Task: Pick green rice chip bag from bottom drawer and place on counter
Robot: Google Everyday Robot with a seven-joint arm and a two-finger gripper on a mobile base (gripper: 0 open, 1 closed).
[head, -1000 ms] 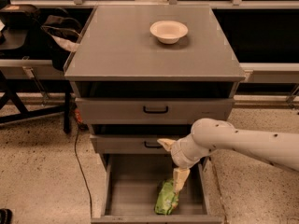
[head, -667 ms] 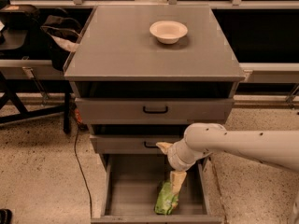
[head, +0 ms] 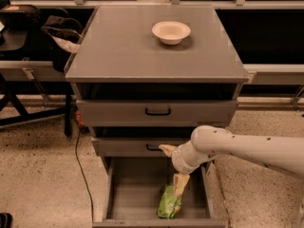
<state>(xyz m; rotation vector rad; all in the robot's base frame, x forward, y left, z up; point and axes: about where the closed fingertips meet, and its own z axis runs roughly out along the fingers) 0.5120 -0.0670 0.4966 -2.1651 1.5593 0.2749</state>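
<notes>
Camera view | my gripper point(head: 171, 171) above bottom drawer point(head: 133, 194) | fingers apart, one in front of green bag point(head: 168, 206)

End effector point(head: 174, 171) over bag point(head: 168, 204) in bottom drawer point(head: 135, 194)

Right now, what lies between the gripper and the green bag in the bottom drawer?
Nothing. In the camera view the open gripper, over the bottom drawer, has its lower finger overlapping the green bag; no object shows between them.

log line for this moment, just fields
phase: reach | gripper: above bottom drawer, at upper end of green rice chip bag | bag: lying on drawer floor | counter: holds bowl
</notes>
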